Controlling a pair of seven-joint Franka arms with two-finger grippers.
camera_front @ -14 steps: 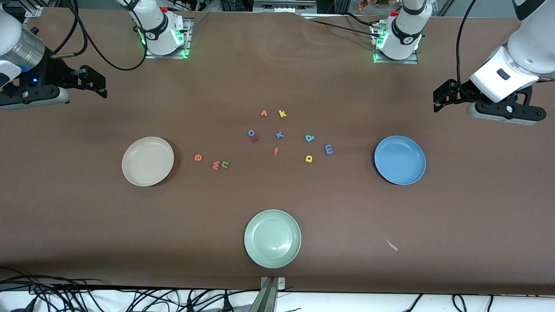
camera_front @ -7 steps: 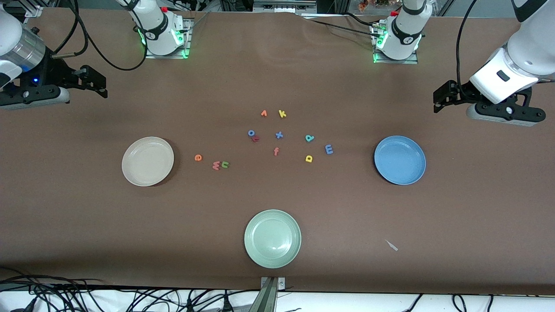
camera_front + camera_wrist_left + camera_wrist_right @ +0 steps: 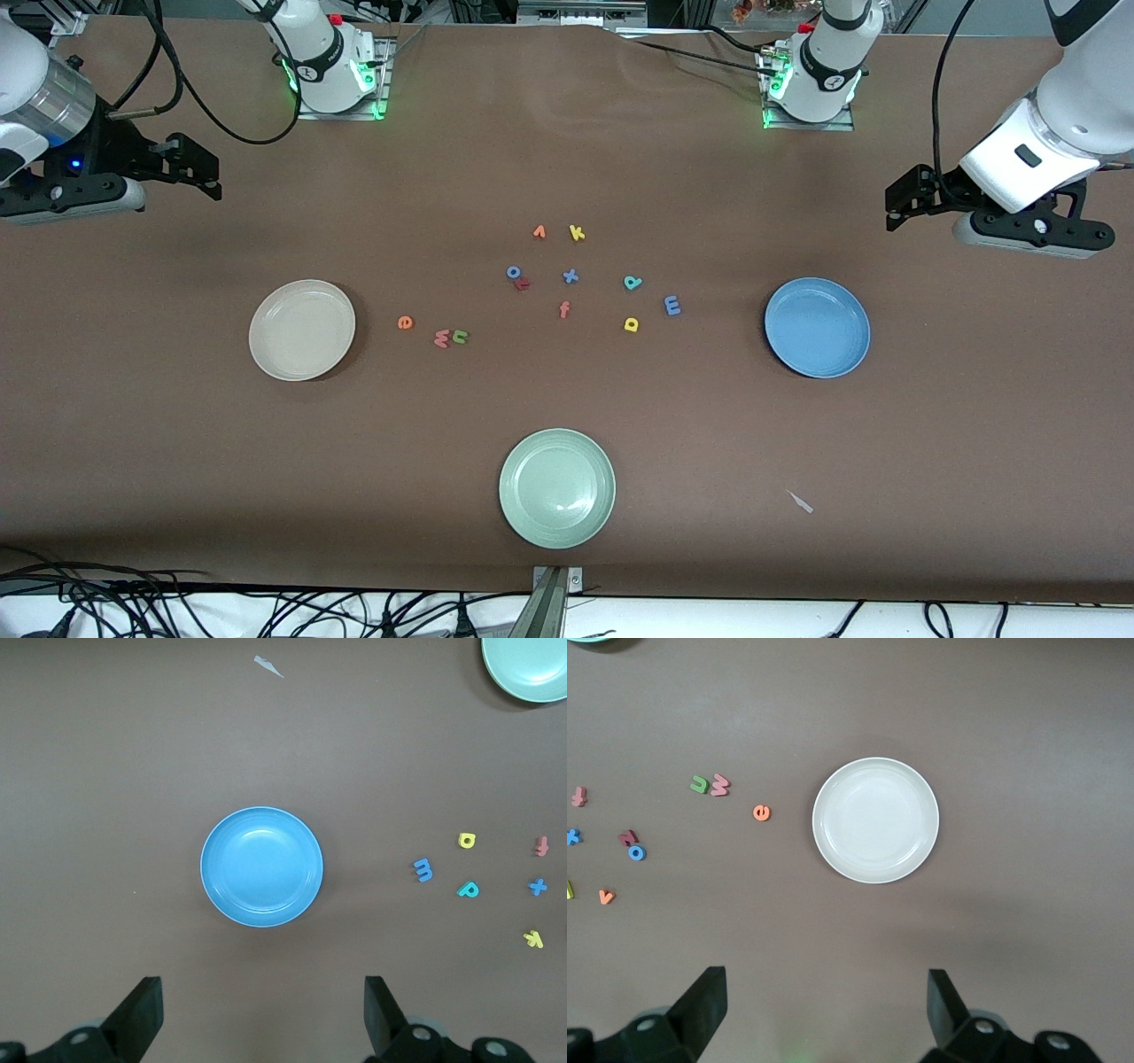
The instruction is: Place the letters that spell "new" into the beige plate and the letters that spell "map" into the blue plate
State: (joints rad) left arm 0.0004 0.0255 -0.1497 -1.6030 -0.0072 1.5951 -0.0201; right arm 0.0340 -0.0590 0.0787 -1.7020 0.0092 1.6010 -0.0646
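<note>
Currently both claws hang released and empty: left claw [image 3: 257, 1019] over the round blue plate [image 3: 817, 327], right claw [image 3: 824, 1019] over the round beige plate [image 3: 302, 330], probably for overview. Foam letters "new" [image 3: 434, 332] and "map" [image 3: 647, 303] lie on the brown table [image 3: 930, 425] between the plates.

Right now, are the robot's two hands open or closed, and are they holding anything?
Left gripper: open, holding nothing, above the table by the blue plate.
Right gripper: open, holding nothing.

Foam letters [image 3: 450, 337] between beige plate [image 3: 302, 330], blue plate [image 3: 817, 327]
</note>
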